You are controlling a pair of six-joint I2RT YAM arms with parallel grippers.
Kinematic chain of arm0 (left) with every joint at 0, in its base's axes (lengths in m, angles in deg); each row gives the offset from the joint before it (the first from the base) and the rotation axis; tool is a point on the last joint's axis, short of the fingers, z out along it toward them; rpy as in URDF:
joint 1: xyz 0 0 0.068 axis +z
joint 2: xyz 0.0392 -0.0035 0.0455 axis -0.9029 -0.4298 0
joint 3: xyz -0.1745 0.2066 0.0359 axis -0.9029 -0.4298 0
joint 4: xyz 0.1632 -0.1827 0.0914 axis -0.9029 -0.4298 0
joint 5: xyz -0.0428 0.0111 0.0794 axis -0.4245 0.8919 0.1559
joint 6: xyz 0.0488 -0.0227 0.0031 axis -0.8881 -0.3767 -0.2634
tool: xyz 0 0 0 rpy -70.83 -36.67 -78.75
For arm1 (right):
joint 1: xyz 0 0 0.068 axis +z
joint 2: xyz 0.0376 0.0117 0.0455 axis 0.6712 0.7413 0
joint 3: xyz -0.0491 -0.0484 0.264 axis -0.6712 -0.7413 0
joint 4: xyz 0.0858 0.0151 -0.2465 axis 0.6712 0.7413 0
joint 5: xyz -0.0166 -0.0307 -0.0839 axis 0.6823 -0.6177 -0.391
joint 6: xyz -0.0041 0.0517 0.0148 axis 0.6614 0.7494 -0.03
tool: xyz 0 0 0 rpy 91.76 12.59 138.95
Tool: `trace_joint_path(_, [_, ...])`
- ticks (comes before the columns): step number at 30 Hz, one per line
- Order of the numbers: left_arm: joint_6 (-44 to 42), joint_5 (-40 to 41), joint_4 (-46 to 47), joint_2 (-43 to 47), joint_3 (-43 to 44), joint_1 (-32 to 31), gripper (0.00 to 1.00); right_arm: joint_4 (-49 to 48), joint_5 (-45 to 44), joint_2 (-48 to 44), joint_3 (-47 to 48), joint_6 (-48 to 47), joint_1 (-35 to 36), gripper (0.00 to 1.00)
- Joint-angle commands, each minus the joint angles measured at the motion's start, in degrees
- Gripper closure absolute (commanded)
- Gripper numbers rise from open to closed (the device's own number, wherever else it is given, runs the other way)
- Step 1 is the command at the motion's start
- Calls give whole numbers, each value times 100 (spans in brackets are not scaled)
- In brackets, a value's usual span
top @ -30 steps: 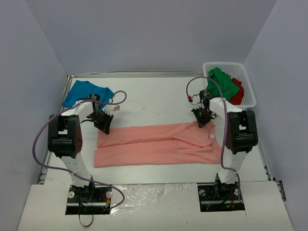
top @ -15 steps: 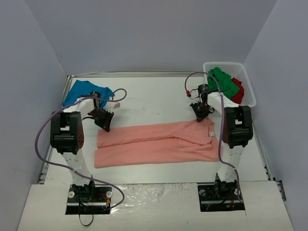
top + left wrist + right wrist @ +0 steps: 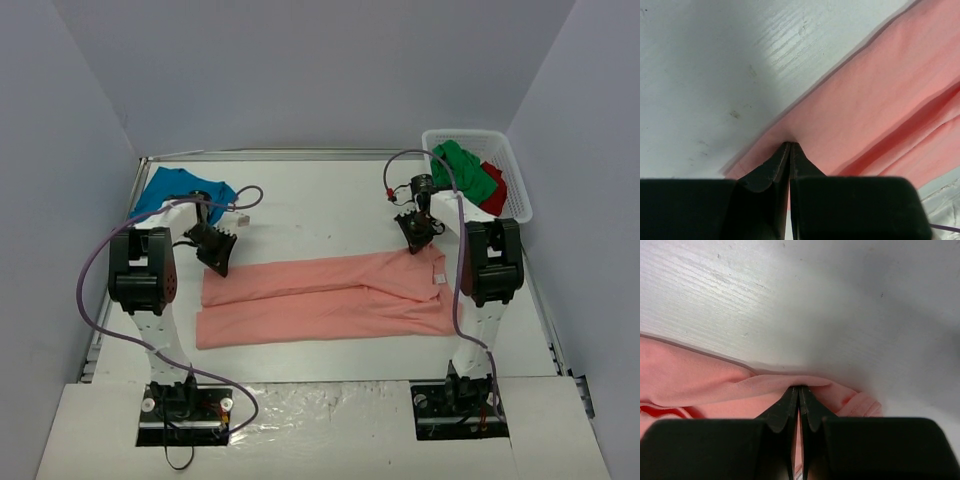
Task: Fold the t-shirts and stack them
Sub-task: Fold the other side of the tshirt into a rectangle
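Observation:
A salmon-pink t-shirt (image 3: 320, 300) lies folded lengthwise as a long band across the middle of the table. My left gripper (image 3: 218, 263) is shut on the far left edge of the band. In the left wrist view its tips (image 3: 790, 145) pinch the pink cloth (image 3: 880, 100). My right gripper (image 3: 413, 247) is shut on the far right edge, and its tips (image 3: 799, 388) nip a raised fold of the pink cloth (image 3: 690, 380). A teal-blue t-shirt (image 3: 175, 190) lies at the far left. Green (image 3: 462, 172) and red (image 3: 492, 192) t-shirts sit in the basket.
A white mesh basket (image 3: 518, 200) stands at the far right corner, behind the right arm. White walls close in the table on three sides. A cable (image 3: 245, 205) loops off the left arm next to the teal shirt.
The right gripper has drawn a little toward the far side with the shirt's far edge held. The left one has hardly moved. In the last half second almost nothing moved.

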Motion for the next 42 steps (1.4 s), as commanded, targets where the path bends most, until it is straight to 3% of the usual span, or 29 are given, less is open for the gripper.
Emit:
trace_joint_path(1, [82,196,-85,-238,255,13,98,102,-68,423,128,-21,44,100])
trace_joint_path(7, [204,125,-323,-809,976,66,98,120,-86,634,532,15,53,100])
trace_joint_path(20, [425,573,-314,-1082,1741,101,98,427,46,959,1534,24,132,100])
trace_joint_path(29, [284,398,-508,-196,1434,101,97,734,204,327,1403,-82,159,94])
trace_joint_path(32, [284,284,-622,419,1276,93,98,919,169,-85,1289,-73,185,84])
trace_joint_path(34, [292,187,-579,1040,1057,101,97,981,221,-481,1140,-56,194,61])
trace_joint_path(36, [406,195,-255,1543,794,101,94,1016,257,-892,1008,-56,194,44])
trace_joint_path(37, [433,256,-96,2050,488,93,91,1007,265,-1026,868,-99,194,38])
trace_joint_path(38, [477,300,36,2281,345,101,77,999,257,-1157,788,-126,194,25])
trace_joint_path(39, [503,336,220,2501,222,101,76,998,283,-1376,718,-152,194,5])
trace_joint_path(40, [443,275,230,2843,73,93,76,998,379,-1457,595,-204,194,0])
trace_joint_path(42, [416,170,160,3152,-7,101,58,990,581,-1624,472,-284,185,0])
